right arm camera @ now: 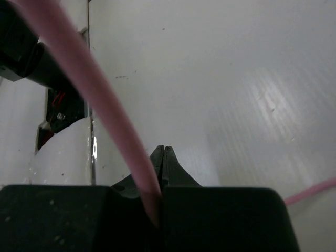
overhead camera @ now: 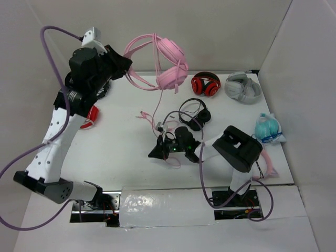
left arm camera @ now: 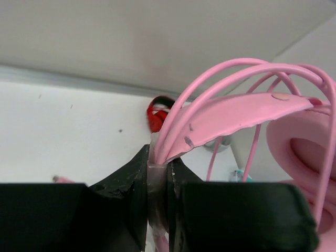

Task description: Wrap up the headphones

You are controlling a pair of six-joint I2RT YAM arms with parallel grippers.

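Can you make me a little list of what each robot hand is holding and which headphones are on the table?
left gripper: shut on the thin headband of the pink headphones, holding them up
right gripper: shut on the pink cable, low over the table
cable path: hangs from the pink headphones down towards the right gripper
also on the table: red-and-black headphones, grey headphones, thin black headphones
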